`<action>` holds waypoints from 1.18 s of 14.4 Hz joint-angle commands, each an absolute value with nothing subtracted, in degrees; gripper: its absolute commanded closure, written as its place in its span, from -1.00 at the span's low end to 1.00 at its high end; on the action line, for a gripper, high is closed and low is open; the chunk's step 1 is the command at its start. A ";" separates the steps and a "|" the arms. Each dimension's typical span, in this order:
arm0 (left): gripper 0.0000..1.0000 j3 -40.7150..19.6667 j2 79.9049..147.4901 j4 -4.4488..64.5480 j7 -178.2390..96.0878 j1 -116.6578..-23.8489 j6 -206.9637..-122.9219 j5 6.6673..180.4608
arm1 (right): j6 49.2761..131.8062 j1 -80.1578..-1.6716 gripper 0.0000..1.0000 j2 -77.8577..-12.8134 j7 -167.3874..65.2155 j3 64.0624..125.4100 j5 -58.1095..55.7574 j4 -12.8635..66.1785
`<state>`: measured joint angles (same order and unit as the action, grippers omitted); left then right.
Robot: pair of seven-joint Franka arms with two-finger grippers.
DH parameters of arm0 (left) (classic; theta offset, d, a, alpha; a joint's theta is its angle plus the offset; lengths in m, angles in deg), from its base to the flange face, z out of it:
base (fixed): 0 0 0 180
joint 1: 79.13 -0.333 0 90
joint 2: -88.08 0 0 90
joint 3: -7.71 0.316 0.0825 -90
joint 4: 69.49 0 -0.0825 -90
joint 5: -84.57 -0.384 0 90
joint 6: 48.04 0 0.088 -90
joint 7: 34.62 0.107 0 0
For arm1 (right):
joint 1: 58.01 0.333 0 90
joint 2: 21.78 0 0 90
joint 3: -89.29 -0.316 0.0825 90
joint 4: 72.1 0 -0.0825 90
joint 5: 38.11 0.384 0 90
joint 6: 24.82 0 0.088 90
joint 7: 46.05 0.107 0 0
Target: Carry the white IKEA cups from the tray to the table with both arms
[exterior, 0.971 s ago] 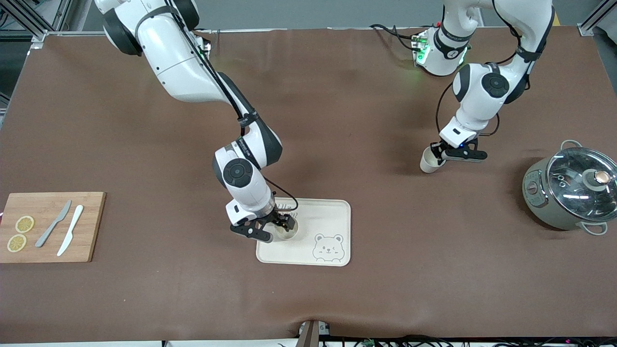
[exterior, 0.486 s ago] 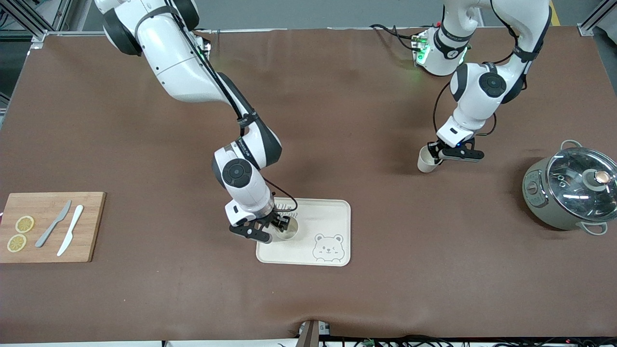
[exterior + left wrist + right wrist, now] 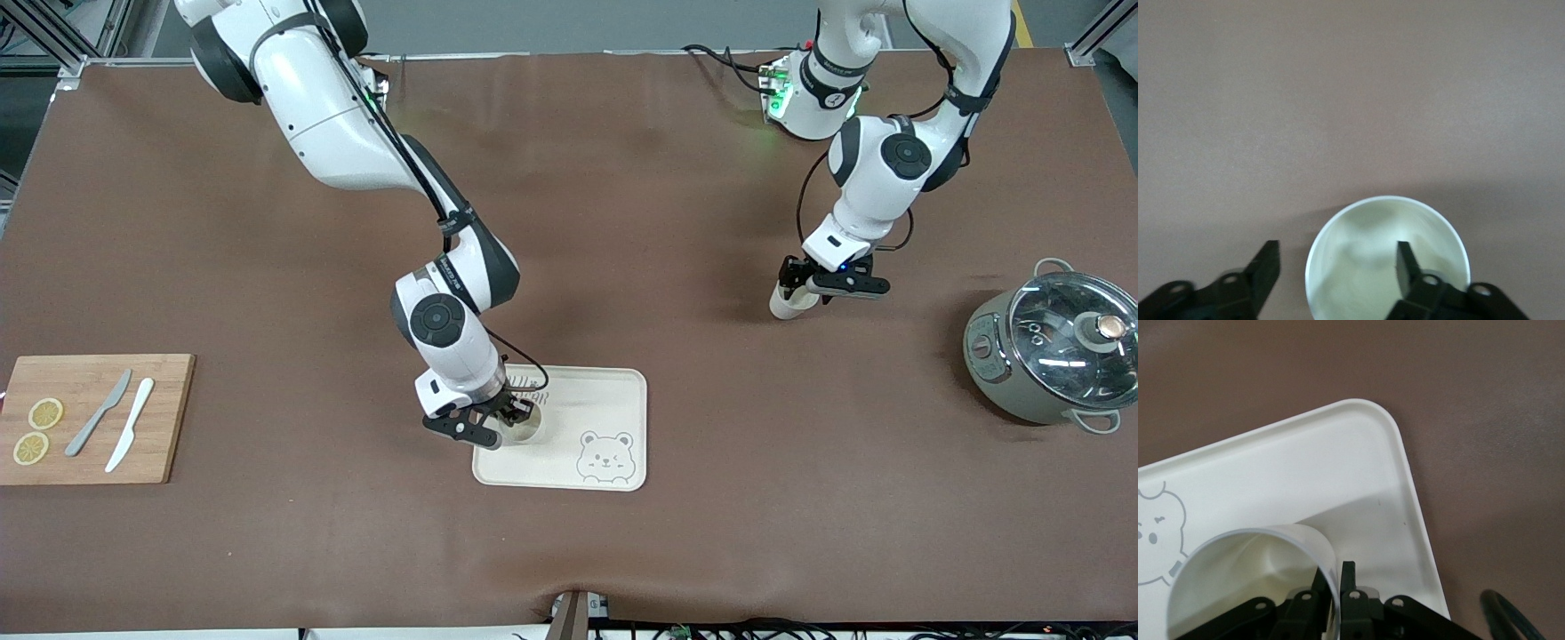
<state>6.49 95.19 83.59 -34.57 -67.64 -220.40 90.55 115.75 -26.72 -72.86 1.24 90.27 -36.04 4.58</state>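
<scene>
One white cup (image 3: 522, 427) is on the cream bear-print tray (image 3: 613, 396), in the tray's half toward the right arm's end. My right gripper (image 3: 508, 416) is shut on its wall, one finger inside and one outside; the right wrist view shows the gripper (image 3: 1335, 581), the cup (image 3: 1238, 577) and the tray (image 3: 1305, 473). The other white cup (image 3: 786, 304) stands on the brown table toward the left arm's end. My left gripper (image 3: 797, 283) is open just above it. In the left wrist view the gripper (image 3: 1336, 267) straddles this cup's (image 3: 1371, 267) wall, apart from it.
A wooden cutting board (image 3: 160, 427) with two lemon slices and two knives lies at the right arm's end of the table. A grey pot with a glass lid (image 3: 1058, 356) stands at the left arm's end. A black cable (image 3: 1511, 620) hangs by the right gripper.
The left arm has shifted slightly toward the right arm's end, and its cup has gone from tilted to upright under the gripper. The right gripper and its cup have shifted only slightly on the tray.
</scene>
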 commanded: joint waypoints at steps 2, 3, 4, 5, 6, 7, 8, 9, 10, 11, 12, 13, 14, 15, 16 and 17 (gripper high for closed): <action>-1.00 5.69 94.41 83.27 -32.78 -68.32 -220.31 92.48 | 115.55 -26.37 1.00 -74.08 2.73 90.61 -36.97 2.52; -1.00 5.69 94.23 83.27 -32.78 -68.32 -220.22 92.48 | 115.55 -26.46 1.00 -74.08 2.73 90.61 -36.97 2.52; -1.00 5.69 93.79 83.27 -32.78 -68.32 -219.70 92.48 | 115.55 -26.55 1.00 -74.08 2.73 90.61 -36.88 2.52; -1.00 5.69 93.44 83.27 -32.43 -68.40 -218.56 92.57 | 115.37 -26.72 1.00 -73.99 2.64 90.61 -36.88 2.52; -1.00 5.69 92.65 83.18 -32.34 -68.40 -217.33 92.48 | 115.11 -26.81 1.00 -73.73 2.64 90.52 -36.88 2.52; -1.00 5.69 91.95 83.09 -32.25 -68.32 -216.02 92.48 | 114.85 -26.90 1.00 -73.64 2.55 90.60 -36.88 2.52; -1.00 5.69 91.16 82.83 -32.16 -68.32 -214.26 92.57 | 114.58 -26.90 1.00 -73.55 2.55 90.61 -36.88 2.43; -1.00 5.78 90.37 82.65 -32.08 -68.32 -212.77 92.57 | 114.40 -26.90 1.00 -73.20 2.55 90.61 -36.97 2.43; -1.00 5.78 89.32 82.65 -31.99 -68.32 -211.45 92.48 | 114.23 -26.90 1.00 -72.76 2.46 90.52 -36.97 2.52; -1.00 5.87 88.52 82.56 -31.90 -68.32 -209.87 92.48 | 112.84 -26.90 1.00 -72.15 2.29 90.52 -36.88 2.43; -1.00 5.95 87.82 82.30 -31.47 -68.40 -208.63 92.48 | 109.95 -27.25 1.00 -71.45 2.11 90.60 -36.88 2.43; -1.00 5.96 87.12 81.69 -30.94 -69.10 -207.14 92.48 | 107.75 -27.77 1.00 -70.92 1.94 90.61 -36.88 1.91; -1.00 5.87 86.07 80.81 -30.85 -70.07 -204.69 92.48 | 107.03 -28.47 1.00 -70.48 1.67 90.61 -36.71 1.56; -1.00 5.87 84.92 79.50 -30.76 -70.16 -201.27 92.48 | 106.93 -29.09 1.00 -69.17 0.19 90.52 -36.62 1.64; -1.00 5.95 83.69 77.92 -30.76 -70.25 -197.67 92.48 | 106.15 -29.53 1.00 -68.20 -1.74 90.52 -36.44 1.99; -1.00 6.13 82.90 76.43 -30.84 -70.51 -194.68 92.48 | 103.62 -30.41 1.00 -67.58 -2.89 90.52 -36.44 2.08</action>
<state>6.50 85.87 78.78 -32.65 -69.67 -200.64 90.61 107.10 -28.57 -70.22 -0.60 91.21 -36.04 1.11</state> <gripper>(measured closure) 0.000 0.960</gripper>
